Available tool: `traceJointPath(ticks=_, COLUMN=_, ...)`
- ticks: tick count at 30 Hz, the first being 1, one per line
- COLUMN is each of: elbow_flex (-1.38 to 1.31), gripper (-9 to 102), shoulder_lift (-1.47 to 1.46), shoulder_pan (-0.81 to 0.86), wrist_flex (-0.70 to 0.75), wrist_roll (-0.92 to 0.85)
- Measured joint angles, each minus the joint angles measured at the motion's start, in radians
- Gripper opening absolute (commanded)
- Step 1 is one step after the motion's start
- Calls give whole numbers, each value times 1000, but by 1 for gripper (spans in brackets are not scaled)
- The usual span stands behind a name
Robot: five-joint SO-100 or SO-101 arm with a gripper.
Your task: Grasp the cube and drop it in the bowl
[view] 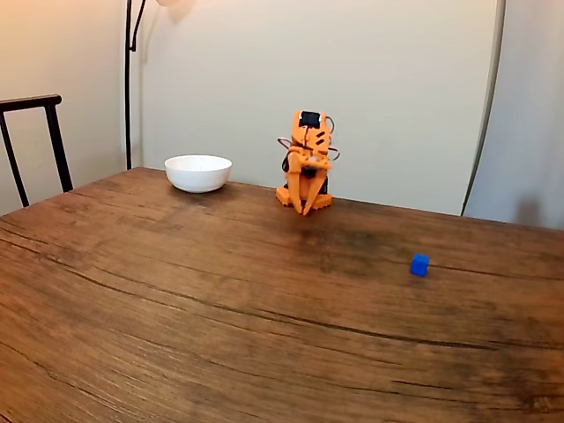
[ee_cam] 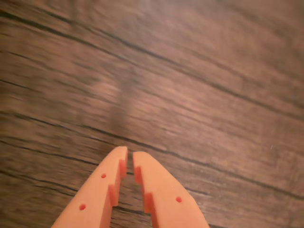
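In the fixed view, a dark chair back [view: 35,132] stood at the far left edge, beyond the wooden table [view: 176,308]. A thin lamp pole [view: 129,79] rose against the wall just right of it. The white bowl [view: 198,172] sat upright near the table's far edge, left of my arm. My orange arm [view: 306,163] was folded up at the far middle of the table, with my gripper [view: 306,209] pointing down close to the tabletop. The blue cube [view: 419,264] lay on the bare table to the right of my arm and nearer the camera, well apart from both my gripper and the bowl.

In the wrist view, my gripper [ee_cam: 129,154] entered from the bottom edge, its two orange fingers [ee_cam: 102,190] nearly pressed together with a narrow gap between the tips and nothing held between them. Blurred wood grain [ee_cam: 190,71] of the table lay beneath.
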Motion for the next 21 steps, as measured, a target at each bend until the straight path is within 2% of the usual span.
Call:
traceJointPath(ticks=11, elbow_flex=-255, gripper=0, shoulder_lift=0, shoulder_pan=-213, wrist_flex=-5, wrist_roll=-3)
traceJointPath(ticks=21, elbow_flex=-440, gripper=0, shoulder_lift=-6, shoulder_pan=-281, wrist_flex=-5, wrist_roll=-6)
